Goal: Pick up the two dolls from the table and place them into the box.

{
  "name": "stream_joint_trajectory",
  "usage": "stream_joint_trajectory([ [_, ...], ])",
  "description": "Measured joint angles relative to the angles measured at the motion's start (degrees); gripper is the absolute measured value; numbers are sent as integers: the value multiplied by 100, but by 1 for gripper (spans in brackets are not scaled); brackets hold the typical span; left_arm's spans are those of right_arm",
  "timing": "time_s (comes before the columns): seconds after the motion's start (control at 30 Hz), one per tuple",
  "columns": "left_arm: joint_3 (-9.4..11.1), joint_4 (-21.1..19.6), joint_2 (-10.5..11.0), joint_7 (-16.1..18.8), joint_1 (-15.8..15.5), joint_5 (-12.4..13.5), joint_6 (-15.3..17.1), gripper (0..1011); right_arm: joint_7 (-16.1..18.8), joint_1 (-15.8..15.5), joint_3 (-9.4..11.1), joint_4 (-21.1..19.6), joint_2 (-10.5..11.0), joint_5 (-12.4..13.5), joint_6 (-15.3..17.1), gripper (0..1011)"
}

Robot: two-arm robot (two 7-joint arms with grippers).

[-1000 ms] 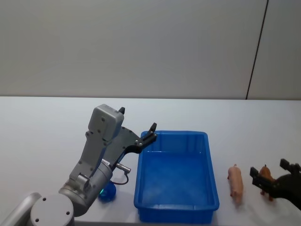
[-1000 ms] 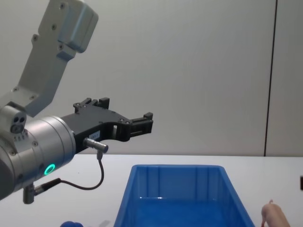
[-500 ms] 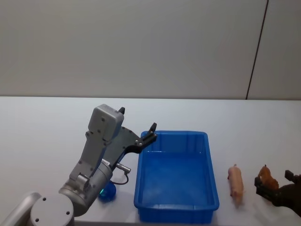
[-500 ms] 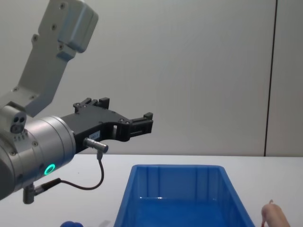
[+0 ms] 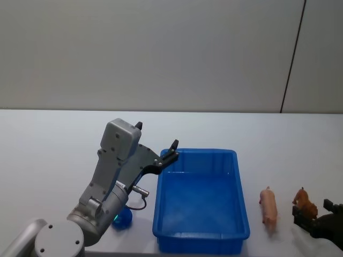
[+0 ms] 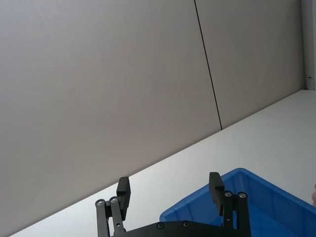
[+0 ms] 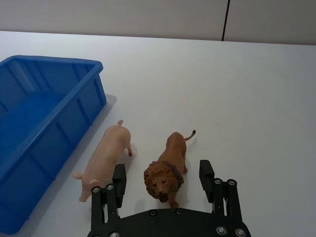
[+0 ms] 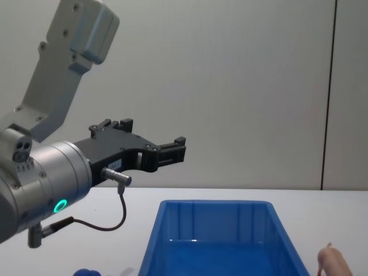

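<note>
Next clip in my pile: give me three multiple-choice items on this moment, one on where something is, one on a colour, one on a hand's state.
1. Where is the pig?
A. in the box
B. on the table, right of the box
C. on the table, left of the box

2. What colour is the toy that the right hand straddles?
A. bright blue
B. brown
C. pale pink

3. How is the right hand set?
A. shut on the pig
B. shut on the box's rim
C. open, a finger on either side of the lion

Answers:
1 B, the pig lies on bare tabletop past the box's right wall.
2 B, the maned lion there is brown.
3 C, both fingers stand apart from the lion's flanks.
The left hand is open, raised by the box's far left corner.
</note>
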Motion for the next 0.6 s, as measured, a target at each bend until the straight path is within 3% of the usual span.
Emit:
stream_joint_trajectory([
  [0.6, 0, 0, 0, 0, 0, 0, 0, 1003, 89, 167, -17, 335, -128, 16, -92, 441],
])
